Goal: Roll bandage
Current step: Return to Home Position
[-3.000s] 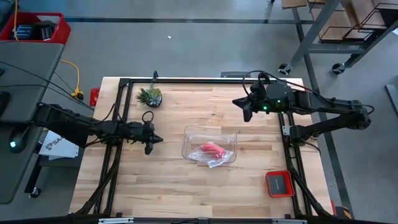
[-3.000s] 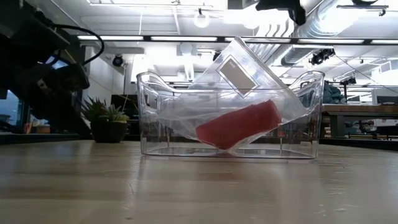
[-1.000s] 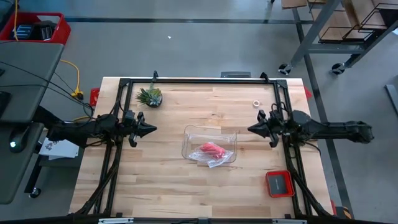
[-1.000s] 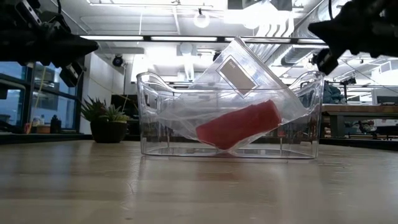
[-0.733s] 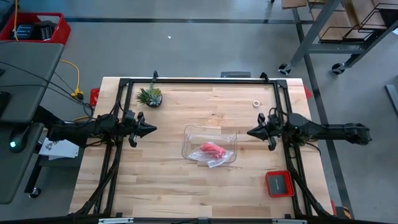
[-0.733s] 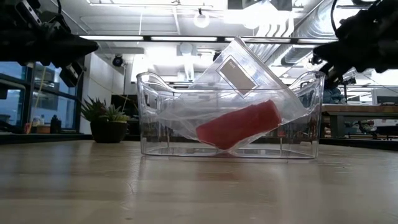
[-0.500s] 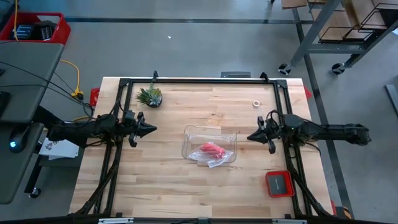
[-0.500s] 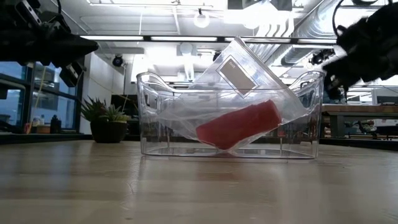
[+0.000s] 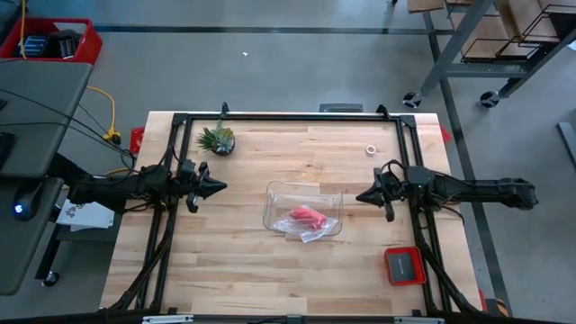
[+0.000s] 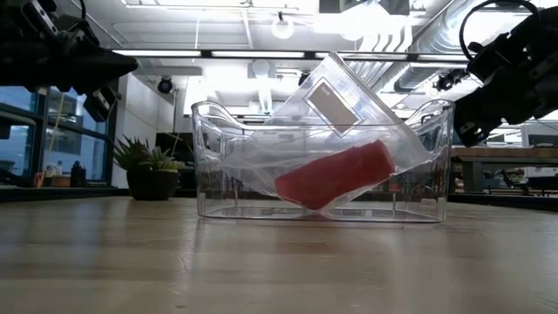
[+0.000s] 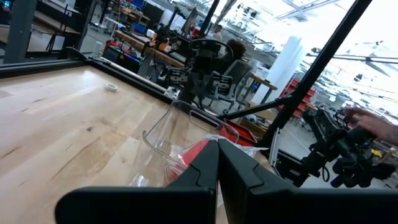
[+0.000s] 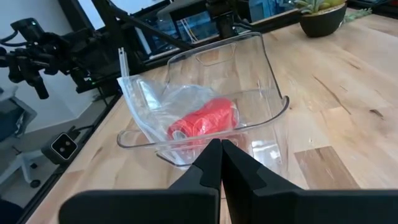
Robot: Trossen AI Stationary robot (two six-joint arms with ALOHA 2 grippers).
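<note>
One wooden table [image 9: 270, 270] bears one clear plastic container [image 9: 271, 193], one clear crinkly plastic bag [image 9: 317, 233] and one bright red rolled bandage [image 9: 304, 216]. There is also one small potted green plant [image 9: 217, 139], one small white ring [image 9: 370, 148] and one small red square tray with a dark centre [image 9: 404, 265]. Grippers number two: the left gripper [image 9: 220, 186] and the right gripper [image 9: 362, 196].

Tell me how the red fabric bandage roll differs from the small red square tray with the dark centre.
The red bandage roll is a soft stubby cylinder; the red square tray is flat. The roll lies in a clear bag inside the clear container mid-table; the tray sits uncovered near a corner on the right arm's side. Both are red.
</note>
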